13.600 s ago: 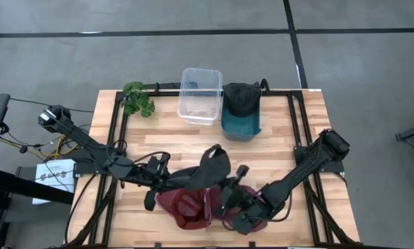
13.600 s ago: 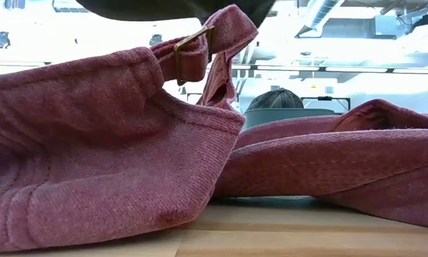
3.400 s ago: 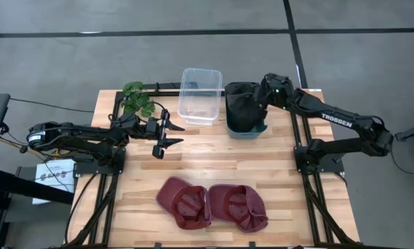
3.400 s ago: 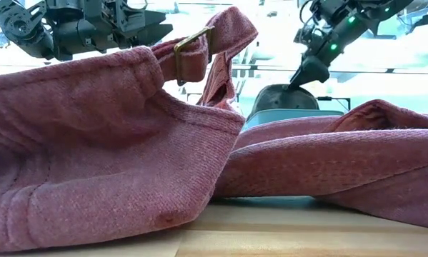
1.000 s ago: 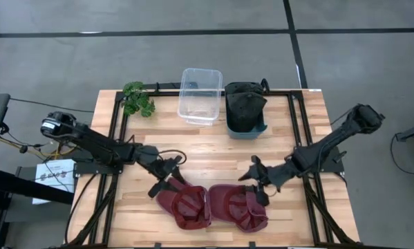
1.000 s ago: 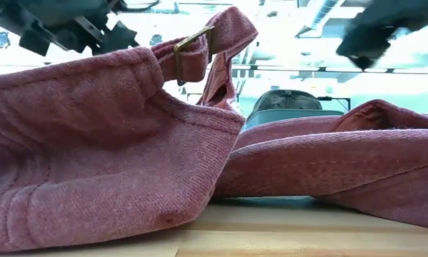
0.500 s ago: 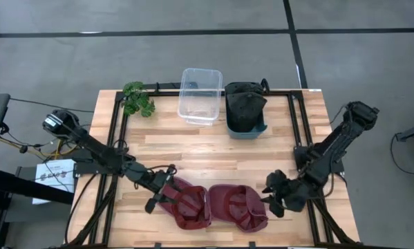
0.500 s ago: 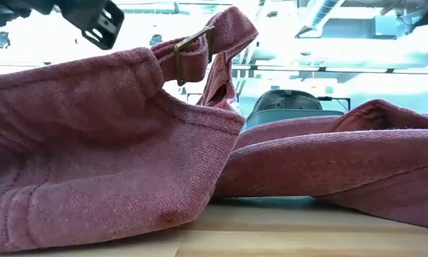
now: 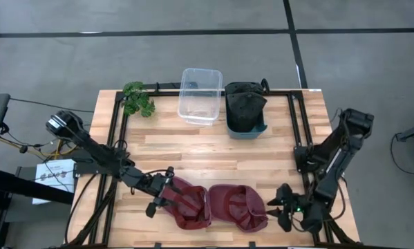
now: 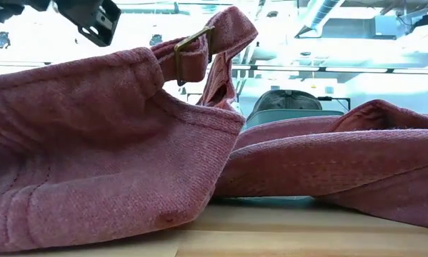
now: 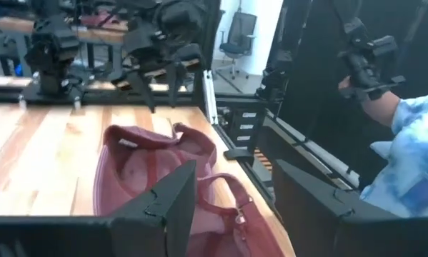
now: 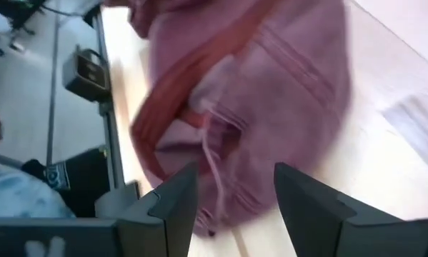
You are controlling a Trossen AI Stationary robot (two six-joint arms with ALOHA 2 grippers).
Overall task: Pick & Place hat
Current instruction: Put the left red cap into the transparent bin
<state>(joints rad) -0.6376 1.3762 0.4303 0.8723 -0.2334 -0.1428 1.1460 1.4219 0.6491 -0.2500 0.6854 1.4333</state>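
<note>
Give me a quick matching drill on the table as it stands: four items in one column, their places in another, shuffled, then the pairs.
Items:
1. dark hat
2. clear tub
3. left hand
4. right hand

Places:
A. beside the left edge of the two red hats
B. in the teal bin at the table's far edge
C. off the right edge of the red hats, near the table's front right
D. at the far edge, between the green plant and the teal bin

Pairs: 1-B, 2-D, 3-A, 4-C
</note>
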